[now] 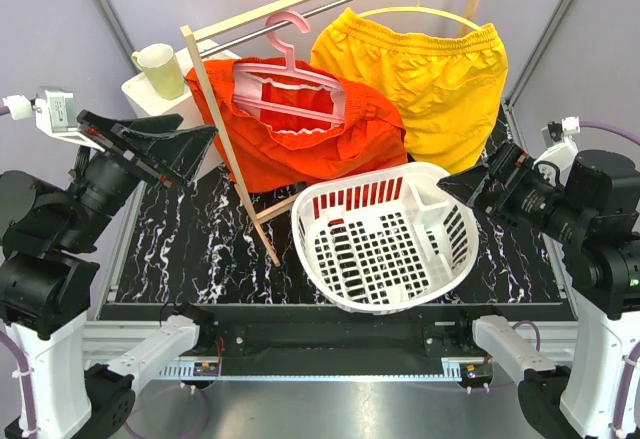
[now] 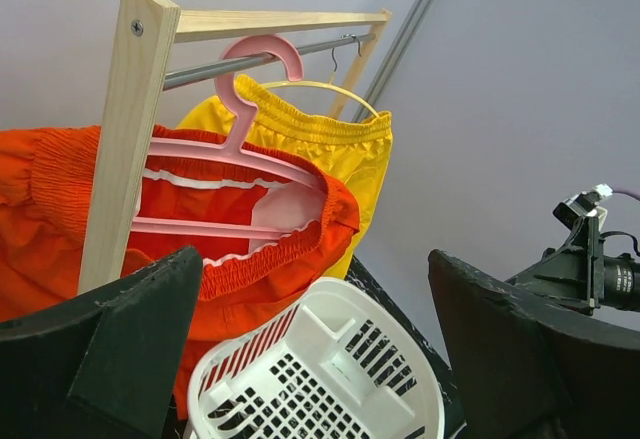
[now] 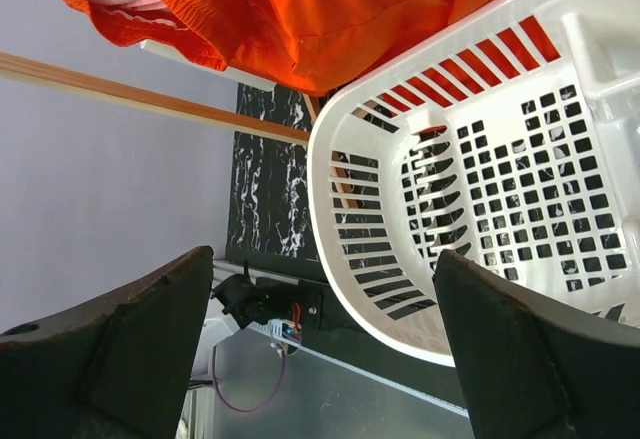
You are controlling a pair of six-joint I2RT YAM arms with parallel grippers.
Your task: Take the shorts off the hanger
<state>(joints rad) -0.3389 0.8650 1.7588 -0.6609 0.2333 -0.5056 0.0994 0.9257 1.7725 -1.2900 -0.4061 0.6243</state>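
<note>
- The shorts hung side by side on a metal rail (image 1: 345, 1). The orange-red pair (image 1: 300, 144) was on a pink hanger (image 2: 230, 152), and the yellow pair (image 1: 440, 79) was on a pale hanger (image 1: 420, 8), above a black marbled table (image 1: 170, 249).
- The rail sat in a wooden frame (image 1: 235, 159), whose slanted post crossed in front of the orange-red pair.
- A white laundry basket (image 1: 345, 199) lay tilted under the orange-red hem; we could not tell whether the two touched.
- We found the left gripper (image 1: 200, 154) near the orange-red pair's left edge, its fingers spread wide with nothing between them. The right gripper (image 1: 455, 197), likewise spread and empty, pointed at the basket's right rim.
- We judged that neither pair had been freed.
- The elastic waistbands looked stretched over the hanger arms, so a straight downward pull could drag a hanger off the rail.
- Such a pull could also rock the light frame, and the post could foul the left arm's reach.
</note>
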